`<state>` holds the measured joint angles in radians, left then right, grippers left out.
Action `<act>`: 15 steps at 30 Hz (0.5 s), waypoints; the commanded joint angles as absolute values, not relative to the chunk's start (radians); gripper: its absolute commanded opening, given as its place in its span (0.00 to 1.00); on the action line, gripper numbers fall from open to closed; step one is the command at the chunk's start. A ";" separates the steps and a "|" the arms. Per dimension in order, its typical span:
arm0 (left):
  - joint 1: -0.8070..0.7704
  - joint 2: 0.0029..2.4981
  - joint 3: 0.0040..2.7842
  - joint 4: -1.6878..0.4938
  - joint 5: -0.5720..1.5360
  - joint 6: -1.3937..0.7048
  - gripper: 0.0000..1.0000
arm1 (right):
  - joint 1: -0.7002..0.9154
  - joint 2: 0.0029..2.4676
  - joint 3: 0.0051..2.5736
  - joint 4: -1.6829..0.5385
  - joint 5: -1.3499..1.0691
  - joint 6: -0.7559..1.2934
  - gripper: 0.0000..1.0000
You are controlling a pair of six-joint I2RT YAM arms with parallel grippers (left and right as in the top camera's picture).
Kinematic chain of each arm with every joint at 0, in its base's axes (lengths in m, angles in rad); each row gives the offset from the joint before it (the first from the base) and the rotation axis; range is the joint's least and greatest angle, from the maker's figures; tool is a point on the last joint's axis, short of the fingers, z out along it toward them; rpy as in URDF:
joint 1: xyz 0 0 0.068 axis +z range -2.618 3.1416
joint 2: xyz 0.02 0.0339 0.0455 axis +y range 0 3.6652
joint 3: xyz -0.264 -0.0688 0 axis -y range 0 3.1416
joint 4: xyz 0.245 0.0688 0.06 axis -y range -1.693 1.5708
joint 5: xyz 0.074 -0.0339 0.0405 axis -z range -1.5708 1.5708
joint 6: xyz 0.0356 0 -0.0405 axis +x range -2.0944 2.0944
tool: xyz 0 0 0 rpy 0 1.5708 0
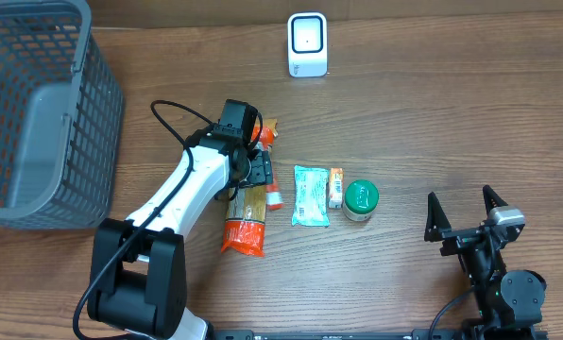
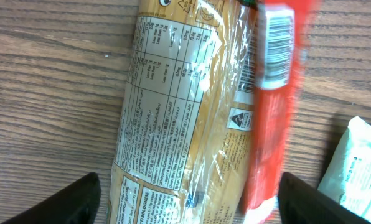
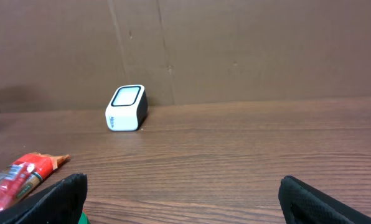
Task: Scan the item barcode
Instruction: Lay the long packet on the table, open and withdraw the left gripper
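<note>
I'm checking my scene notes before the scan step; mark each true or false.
1. The barcode scanner stands apart from the items. True.
2. The left gripper is clamped on the pasta packet. False: its fingers stand wide apart, either side of it.
3. A barcode shows on the red wrapper. True.
4. The green-lidded jar sits in the basket. False: it is on the table, beside the small orange box.
5. The right gripper is open and empty. True.

Soft even light, faint shadows, glare on the pasta wrapper [image 2: 185, 112] — red packet [image 2: 276, 124] blurred
</note>
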<state>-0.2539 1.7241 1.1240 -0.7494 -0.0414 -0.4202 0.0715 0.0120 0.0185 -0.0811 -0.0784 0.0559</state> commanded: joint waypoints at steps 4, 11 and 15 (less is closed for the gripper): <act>-0.255 1.696 1.142 -0.768 -0.027 -0.414 0.85 | 0.065 0.005 0.008 -0.077 -0.081 0.051 1.00; -0.233 1.661 1.324 -0.918 -0.056 -0.404 0.87 | 0.065 0.005 0.008 -0.077 -0.081 0.051 1.00; -0.184 1.658 1.436 -1.003 -0.056 -0.403 0.88 | 0.065 0.005 0.008 -0.077 -0.081 0.051 1.00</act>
